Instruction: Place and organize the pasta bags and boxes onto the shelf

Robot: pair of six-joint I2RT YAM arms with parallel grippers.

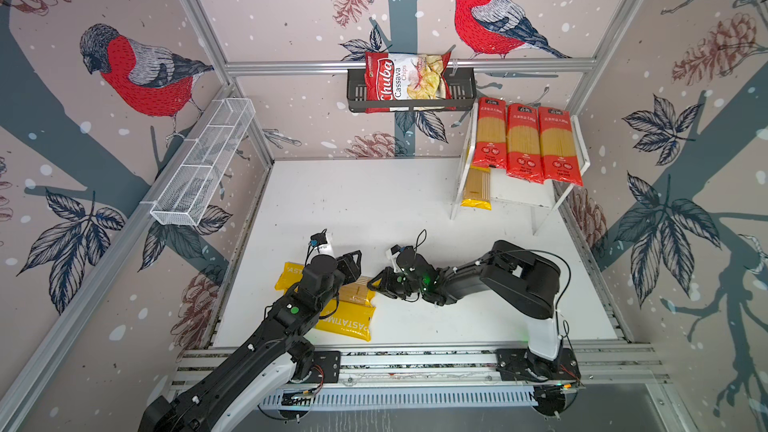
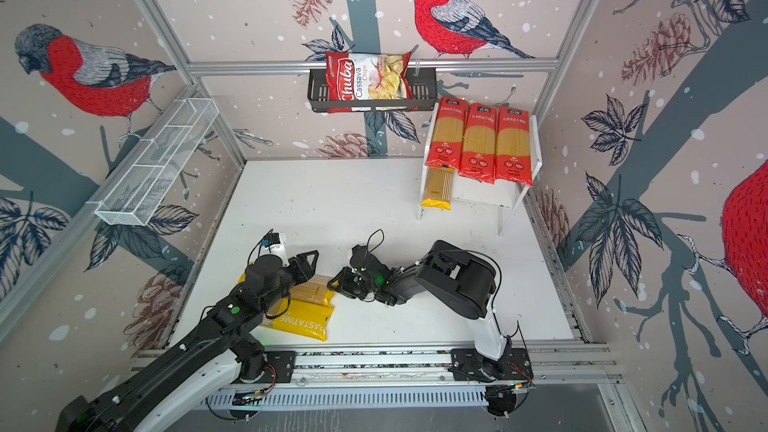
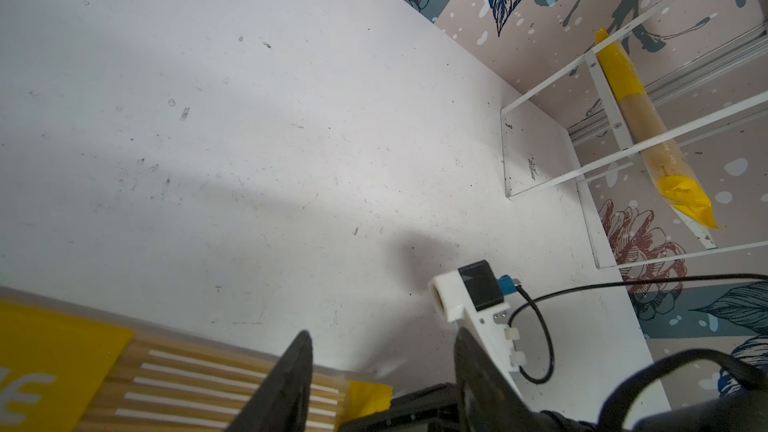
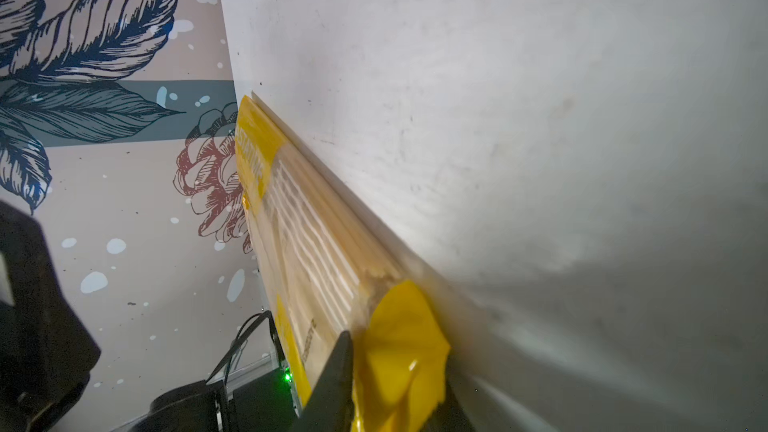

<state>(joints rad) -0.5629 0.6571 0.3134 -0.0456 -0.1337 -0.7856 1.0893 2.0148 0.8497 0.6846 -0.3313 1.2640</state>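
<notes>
Yellow PASTATIME spaghetti packet (image 1: 359,290) runs toward nine o'clock from your right gripper (image 1: 375,284) — jaws pinching its end; left gripper (image 3: 382,336) agape, empty.

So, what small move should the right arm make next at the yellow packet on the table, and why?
Probably close the jaws firmly before any lift. The jaws of the right gripper flank the crimped end of the yellow PASTATIME packet, which lies flat on the table, and a firm grip is not clear yet.

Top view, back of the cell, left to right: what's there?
Long white wire-mesh basket → black slotted wall basket → white two-tier shelf carrying three red spaghetti packets.
</notes>
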